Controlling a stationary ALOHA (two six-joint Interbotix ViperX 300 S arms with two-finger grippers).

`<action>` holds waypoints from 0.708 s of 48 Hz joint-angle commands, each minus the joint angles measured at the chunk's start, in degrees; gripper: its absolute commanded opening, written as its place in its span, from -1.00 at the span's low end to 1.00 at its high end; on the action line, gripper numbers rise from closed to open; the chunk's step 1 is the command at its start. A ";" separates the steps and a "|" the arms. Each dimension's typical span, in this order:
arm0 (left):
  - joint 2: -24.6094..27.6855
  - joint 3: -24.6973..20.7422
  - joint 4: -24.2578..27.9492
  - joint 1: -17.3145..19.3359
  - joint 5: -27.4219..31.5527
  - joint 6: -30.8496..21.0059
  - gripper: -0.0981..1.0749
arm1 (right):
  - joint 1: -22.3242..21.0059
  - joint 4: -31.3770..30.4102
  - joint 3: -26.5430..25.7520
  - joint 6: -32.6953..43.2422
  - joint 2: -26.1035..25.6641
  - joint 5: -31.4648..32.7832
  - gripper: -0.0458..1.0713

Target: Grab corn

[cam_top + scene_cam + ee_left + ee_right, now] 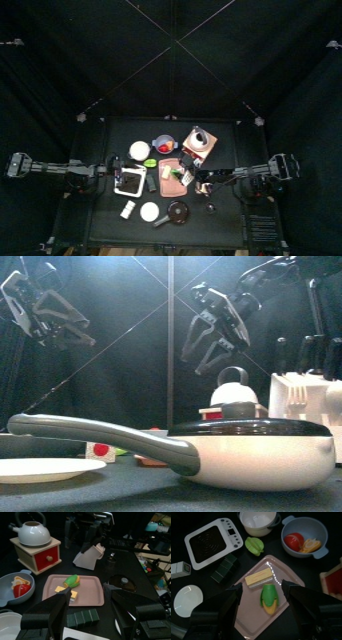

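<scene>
The corn, yellow with a green husk, lies on a pink tray beside a yellow block. My right gripper is open above the tray, and the corn shows between its jaws. In the left wrist view the corn lies on the tray ahead of my open, empty left gripper. In the top view the tray lies between the left gripper and the right gripper. Both grippers hang above the table in the front view.
Near the tray are a grey-blue bowl of tomato and orange, a green star fruit, a white induction cooktop, a white pot and a white plate. A kettle stands on a wooden box. A saucepan stands at the front edge.
</scene>
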 commanded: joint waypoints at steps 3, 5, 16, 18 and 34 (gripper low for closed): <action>6.15 -4.66 -0.09 0.53 1.41 0.09 0.70 | -0.18 -3.16 1.85 0.53 -6.68 0.62 0.76; 8.00 -5.71 -0.09 0.53 1.76 0.09 0.70 | -0.18 -3.60 2.81 0.62 -8.09 0.62 0.76; 17.40 -12.13 -0.09 0.35 2.29 0.18 0.70 | 0.09 -4.75 8.88 0.79 -14.24 0.44 0.76; 19.07 -13.27 -0.09 0.53 2.20 0.26 0.70 | 0.09 -4.48 9.84 0.79 -14.77 0.44 0.76; 34.54 -23.64 0.00 0.26 2.64 0.35 0.70 | 1.85 -3.87 13.71 0.62 -18.54 -0.18 0.76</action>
